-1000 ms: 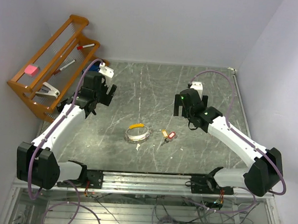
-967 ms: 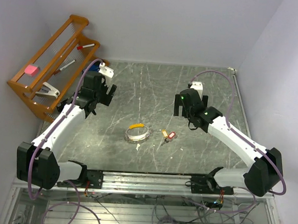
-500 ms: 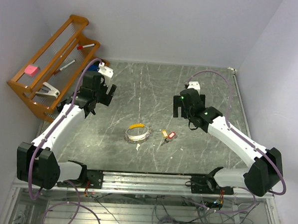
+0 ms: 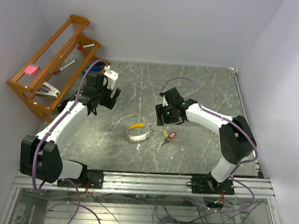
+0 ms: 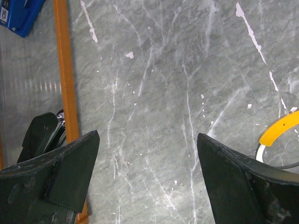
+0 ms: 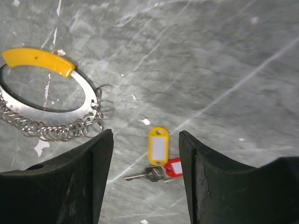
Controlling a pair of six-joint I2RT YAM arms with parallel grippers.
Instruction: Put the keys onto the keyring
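Note:
The keys (image 4: 167, 137) lie on the marble table right of centre; in the right wrist view (image 6: 159, 161) they show as small metal keys with a yellow tag and a red tag. The keyring (image 4: 138, 133), a silvery chain ring with a curved yellow tag, lies to their left and also shows in the right wrist view (image 6: 56, 109). My right gripper (image 4: 162, 117) is open and empty, above and just behind the keys, which sit between its fingers (image 6: 145, 135). My left gripper (image 4: 109, 96) is open and empty over bare table (image 5: 148, 140), far left of the ring.
An orange wooden rack (image 4: 52, 61) with pens, a pink block and a clip leans at the far left; its rail (image 5: 65, 70) shows by my left fingers. The ring's yellow tag (image 5: 280, 133) shows at the right edge of the left wrist view.
My right arm has swung left and down, and its gripper now hangs over the keys. My left gripper has shifted slightly. Keys and ring have not moved.

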